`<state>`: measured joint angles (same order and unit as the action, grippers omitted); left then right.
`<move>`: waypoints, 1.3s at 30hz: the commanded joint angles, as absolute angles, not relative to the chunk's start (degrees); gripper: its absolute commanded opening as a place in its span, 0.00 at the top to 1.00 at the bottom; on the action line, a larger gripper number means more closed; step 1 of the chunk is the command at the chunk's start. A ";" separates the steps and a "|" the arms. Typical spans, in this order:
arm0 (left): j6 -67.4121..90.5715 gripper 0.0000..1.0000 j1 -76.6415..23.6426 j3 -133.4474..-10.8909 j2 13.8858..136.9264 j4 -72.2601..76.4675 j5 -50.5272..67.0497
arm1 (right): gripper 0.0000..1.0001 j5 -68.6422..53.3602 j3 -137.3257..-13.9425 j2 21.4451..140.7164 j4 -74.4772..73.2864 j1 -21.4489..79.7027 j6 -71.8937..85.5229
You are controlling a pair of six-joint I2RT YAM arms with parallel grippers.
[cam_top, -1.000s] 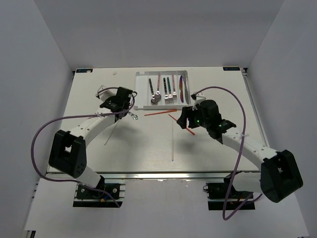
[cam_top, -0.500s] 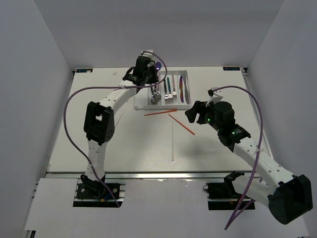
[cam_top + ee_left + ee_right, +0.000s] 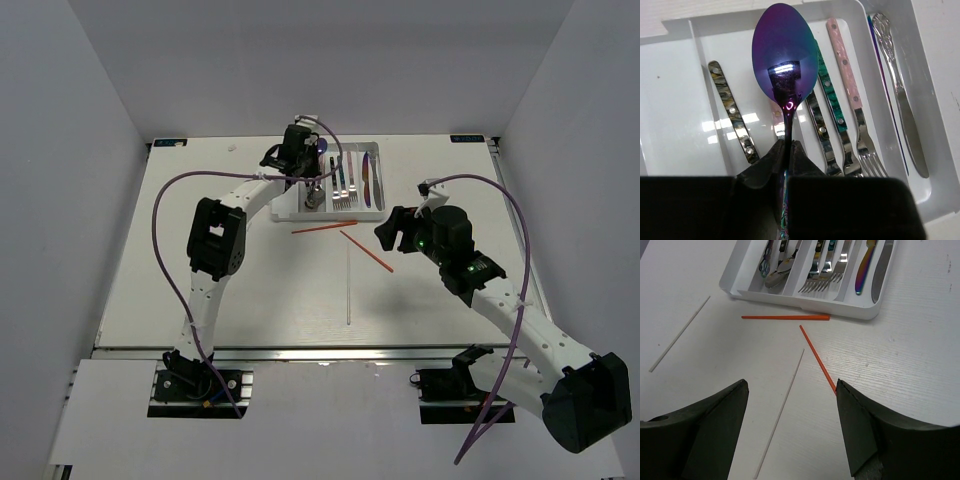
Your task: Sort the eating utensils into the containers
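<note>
My left gripper (image 3: 787, 145) is shut on the handle of an iridescent purple spoon (image 3: 785, 55), which hangs over the white divided tray (image 3: 670, 100). From above, that gripper (image 3: 305, 152) is at the tray's (image 3: 285, 212) far left end. Spoons, forks (image 3: 847, 85) and a silver knife (image 3: 902, 110) lie in the tray's compartments. Two red-orange chopsticks (image 3: 785, 317) (image 3: 817, 357) and two white chopsticks (image 3: 782, 410) (image 3: 680, 333) lie on the table in front of the tray. My right gripper (image 3: 792, 390) hovers open above them, holding nothing.
The tray (image 3: 790, 295) sits at the table's far middle. The right arm (image 3: 470, 275) reaches in from the right, and purple cables loop over both arms. Grey walls close in on three sides.
The left arm has swung from the table's left middle up to the tray, carrying the spoon. The right gripper has drawn back slightly to the right.
</note>
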<state>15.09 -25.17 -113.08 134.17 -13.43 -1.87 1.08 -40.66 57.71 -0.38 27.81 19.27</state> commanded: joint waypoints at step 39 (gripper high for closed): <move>33.22 0.02 -22.68 -73.25 85.38 -15.11 2.63 | 0.40 8.79 -55.27 92.88 -13.62 34.98 0.53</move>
<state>30.52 -22.87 -80.62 91.59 -14.22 -0.99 4.43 -51.20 91.11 -12.34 35.05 3.55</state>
